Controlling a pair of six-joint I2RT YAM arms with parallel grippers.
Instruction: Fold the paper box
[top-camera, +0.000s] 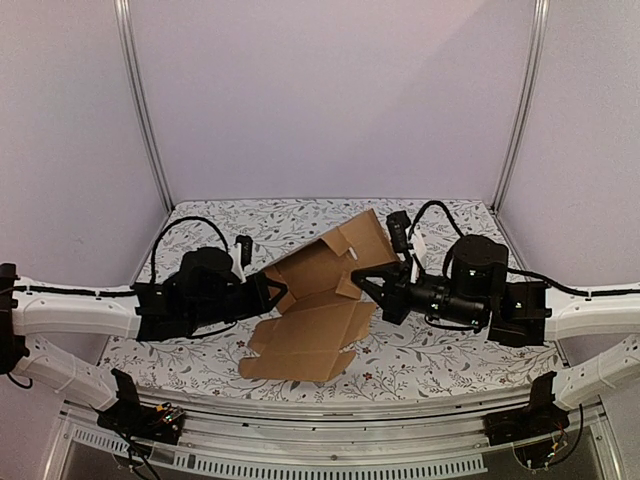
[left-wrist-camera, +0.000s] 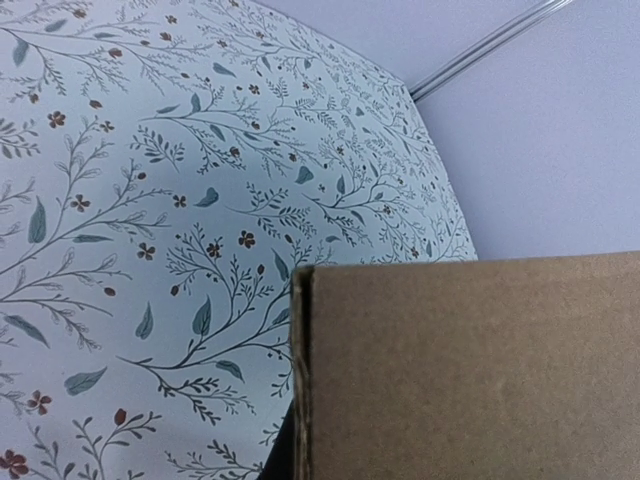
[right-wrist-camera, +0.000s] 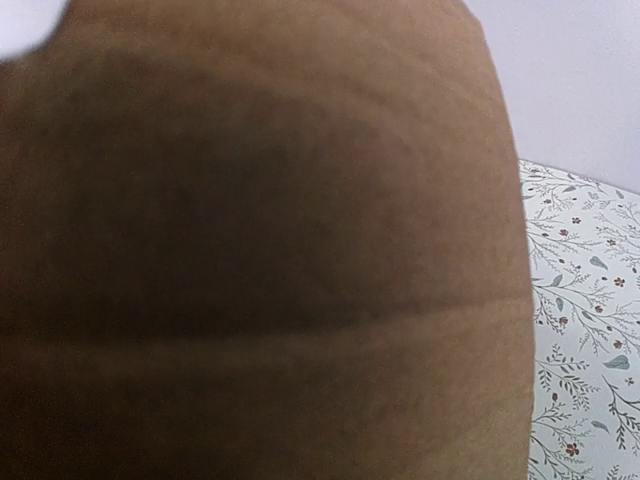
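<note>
The left gripper (top-camera: 272, 292) and right gripper (top-camera: 366, 279) are both clamping shut on opposite edges of one half-raised paper box (top-camera: 310, 330).

Rear overhead camera overlooks table (top-camera: 430, 355); wrist cameras nearly touch paper box (top-camera: 315, 330).

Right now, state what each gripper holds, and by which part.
Both appear to pinch the paper box. The left gripper has its left edge, and the right gripper has the right side of its raised rear panel.
</note>
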